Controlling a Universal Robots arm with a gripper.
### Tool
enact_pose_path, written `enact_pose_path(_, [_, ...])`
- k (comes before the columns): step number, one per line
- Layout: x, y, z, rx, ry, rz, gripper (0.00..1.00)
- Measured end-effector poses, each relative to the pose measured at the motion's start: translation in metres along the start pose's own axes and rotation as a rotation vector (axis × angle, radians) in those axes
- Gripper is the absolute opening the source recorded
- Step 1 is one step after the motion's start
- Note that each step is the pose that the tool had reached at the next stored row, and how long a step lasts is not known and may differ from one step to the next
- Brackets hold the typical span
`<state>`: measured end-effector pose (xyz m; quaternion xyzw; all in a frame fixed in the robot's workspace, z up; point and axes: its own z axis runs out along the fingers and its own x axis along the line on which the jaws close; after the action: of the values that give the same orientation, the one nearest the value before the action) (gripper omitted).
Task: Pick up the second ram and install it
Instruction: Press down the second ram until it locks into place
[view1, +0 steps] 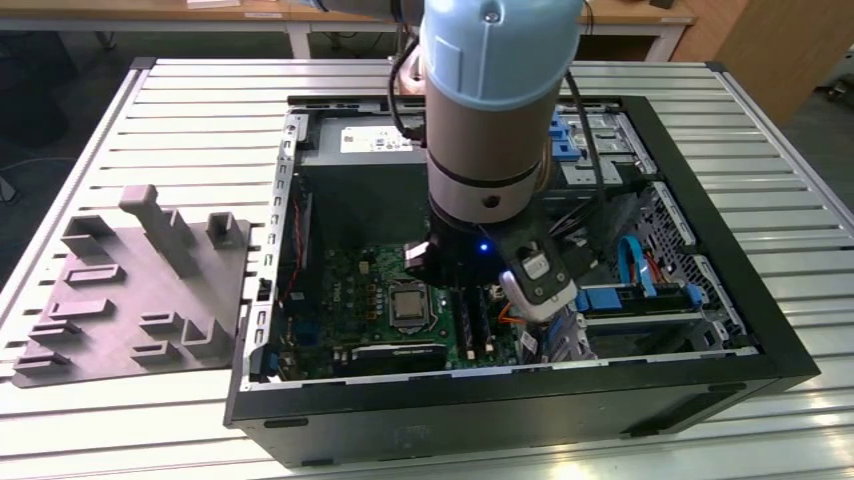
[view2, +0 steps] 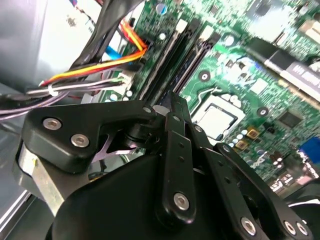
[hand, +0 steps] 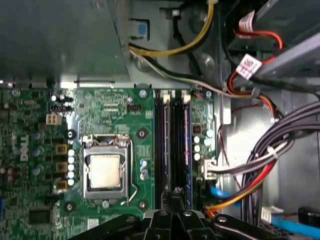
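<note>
First wrist view: the second ram (hand: 186, 150) stands on edge in a motherboard (hand: 100, 115) slot, just beside my gripper (hand: 176, 194), whose 2 fingers are drawn together with nothing visibly between them. I judge the seating step is in hand; it calls for straight, even downward pressure along the stick.

We see the gripper (hand: 176, 196) low inside the open computer case (view1: 721, 372), right above the memory slots (hand: 172, 145). Beside the slots, on the processor socket (hand: 106, 170) side, the green board lies flat and low, so room is open there. On the other side, the bundled cables (hand: 270, 155) crowd close. The grey power supply (hand: 60, 40) stops short of the slots' far end. Outside the case, the grey tray (view1: 134, 290) stands well apart.
</note>
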<state>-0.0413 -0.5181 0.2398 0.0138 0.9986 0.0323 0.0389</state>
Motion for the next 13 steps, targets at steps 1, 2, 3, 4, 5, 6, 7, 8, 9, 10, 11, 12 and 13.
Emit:
enact_pose_path(1, [-0.0001,-0.0021,-0.0001,0.0,0.0,0.0,0.1])
enact_pose_path(2, [-0.0001,-0.0043,-0.0001,0.0,0.0,0.0,0.1])
enact_pose_path(3, [-0.0002,-0.0062,-0.0002,0.0001,0.0,0.0,0.1])
enact_pose_path(4, [-0.0002,-0.0078,-0.0002,0.0002,0.0,0.001,0.1])
enact_pose_path(5, [-0.0002,-0.009,-0.0002,0.0001,-0.0001,0.001,0.1])
enact_pose_path(6, [-0.0002,-0.0098,-0.0002,0.0001,-0.0001,0.001,0.1])
enact_pose_path(7, [-0.0002,-0.0101,-0.0002,0.0001,-0.0001,0.001,0.1])
enact_pose_path(8, [-0.0002,-0.01,-0.0002,0.0001,-0.0001,0.001,0.1])
enact_pose_path(9, [-0.0003,-0.0101,-0.0002,0.0001,-0.0001,0.001,0.1])
enact_pose_path(10, [-0.0003,-0.01,-0.0002,-0.0001,-0.0001,0.001,0.1])
enact_pose_path(11, [-0.0003,-0.0101,-0.0002,0.0,-0.0001,0.001,0.1])
enact_pose_path(12, [-0.0007,-0.0101,0.0,0.0006,-0.0001,0.001,0.1])
enact_pose_path(13, [-0.0015,-0.0102,0.0002,0.0024,0.0002,0.001,0.1])
